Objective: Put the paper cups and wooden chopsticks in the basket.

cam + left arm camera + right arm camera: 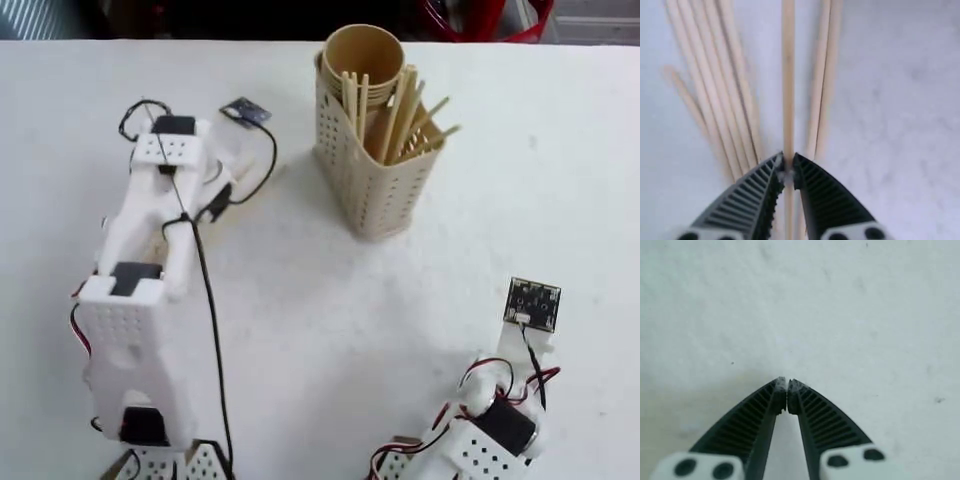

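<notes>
Standing on the white tabletop, the cream perforated basket holds a tan paper cup and pale wooden chopsticks leaning outward. The left pincer grips one slim chopstick; the right pincer is closed, holding nothing.

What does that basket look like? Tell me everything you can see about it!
The basket is a tall, cream-coloured holder that looks like plastic, and its walls are dotted with rows of little holes. It stands upright on the white table, toward the far side. A tan paper cup sits in its far end. The wooden chopsticks stick up out of the rest, leaning out past the rim. Nothing else touches it.
</notes>
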